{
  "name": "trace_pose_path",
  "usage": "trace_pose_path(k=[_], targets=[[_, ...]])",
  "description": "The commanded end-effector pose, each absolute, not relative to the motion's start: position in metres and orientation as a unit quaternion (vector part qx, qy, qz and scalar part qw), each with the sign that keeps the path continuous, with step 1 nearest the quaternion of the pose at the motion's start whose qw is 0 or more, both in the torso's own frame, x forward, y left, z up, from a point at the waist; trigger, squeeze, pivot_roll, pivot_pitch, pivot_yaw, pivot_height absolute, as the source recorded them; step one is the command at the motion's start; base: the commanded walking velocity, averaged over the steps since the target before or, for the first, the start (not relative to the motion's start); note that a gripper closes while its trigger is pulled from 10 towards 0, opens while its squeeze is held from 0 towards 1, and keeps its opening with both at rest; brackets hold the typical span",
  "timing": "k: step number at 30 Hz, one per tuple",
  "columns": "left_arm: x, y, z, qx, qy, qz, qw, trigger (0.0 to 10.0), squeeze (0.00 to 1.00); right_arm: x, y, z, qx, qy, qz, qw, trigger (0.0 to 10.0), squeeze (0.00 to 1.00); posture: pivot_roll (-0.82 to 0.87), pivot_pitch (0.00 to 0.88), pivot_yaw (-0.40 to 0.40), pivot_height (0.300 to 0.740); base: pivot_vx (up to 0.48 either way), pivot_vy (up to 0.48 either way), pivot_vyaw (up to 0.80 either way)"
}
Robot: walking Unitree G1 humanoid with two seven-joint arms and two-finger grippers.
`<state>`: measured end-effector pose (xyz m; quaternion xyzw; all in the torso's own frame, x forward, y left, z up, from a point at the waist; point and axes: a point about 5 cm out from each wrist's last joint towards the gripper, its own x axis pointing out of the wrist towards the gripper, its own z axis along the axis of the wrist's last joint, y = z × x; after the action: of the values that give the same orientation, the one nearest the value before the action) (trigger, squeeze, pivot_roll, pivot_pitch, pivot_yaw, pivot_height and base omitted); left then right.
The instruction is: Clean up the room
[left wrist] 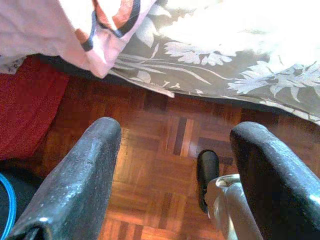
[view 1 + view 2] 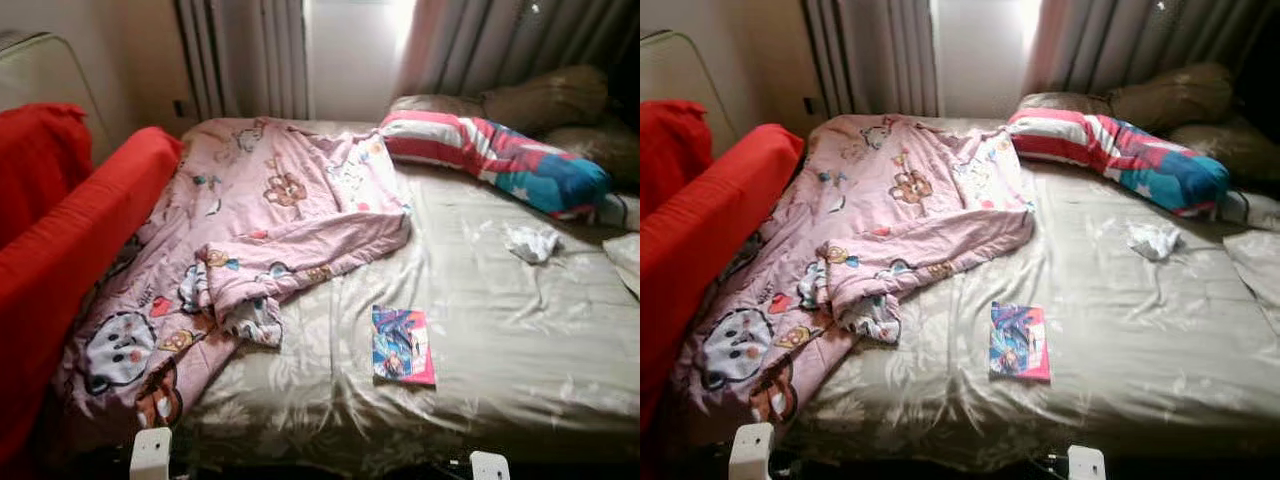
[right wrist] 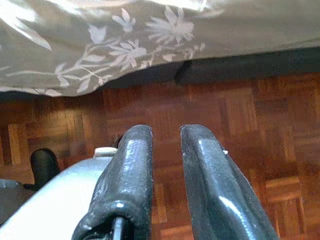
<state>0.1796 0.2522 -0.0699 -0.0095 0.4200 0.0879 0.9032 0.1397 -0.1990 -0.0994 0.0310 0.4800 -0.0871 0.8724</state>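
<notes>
A bed [image 2: 520, 340] with a beige floral sheet stands before me. A pink cartoon-print blanket [image 2: 250, 220] lies crumpled over its left half, one corner hanging off the foot [image 1: 100, 45]. A small colourful book [image 2: 403, 345] lies flat near the foot, and a crumpled white tissue [image 2: 531, 243] sits further back on the right. My left gripper [image 1: 175, 132] hangs open above the parquet floor by the bed's edge, holding nothing. My right gripper [image 3: 166, 131] hangs low over the floor too, shut and empty.
A striped red, white and blue pillow [image 2: 500, 160] and brown cushions [image 2: 545, 100] lie at the head. A red sofa [image 2: 70, 240] runs along the bed's left side. Curtains [image 2: 250, 55] and a bright window are behind. Parquet floor [image 3: 260, 130] lies under both grippers.
</notes>
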Motion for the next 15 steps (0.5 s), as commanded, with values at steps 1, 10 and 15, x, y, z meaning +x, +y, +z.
trace_pose_path(k=[1,10,15], targets=[[0.1760,0.2492,-0.0729,-0.013,0.430,0.085,0.899,10.0,0.00,0.1424,-0.2027,-0.0975,0.035,0.471,-0.098,0.876,10.0,0.00,-0.04,0.000,-0.009,0.740,0.000,0.000,0.00],[0.1797,0.2462,-0.0721,-0.019,0.427,0.082,0.900,10.0,0.00,0.1419,-0.2085,-0.0970,0.035,0.472,-0.112,0.874,10.0,0.00,-0.03,0.000,-0.027,0.740,0.000,0.000,0.00],[0.1798,0.2459,-0.0721,-0.024,0.425,0.087,0.901,10.0,0.00,0.1434,-0.2098,-0.0963,0.046,0.470,-0.125,0.873,10.0,0.00,-0.03,0.000,-0.030,0.740,0.155,0.000,0.00]])
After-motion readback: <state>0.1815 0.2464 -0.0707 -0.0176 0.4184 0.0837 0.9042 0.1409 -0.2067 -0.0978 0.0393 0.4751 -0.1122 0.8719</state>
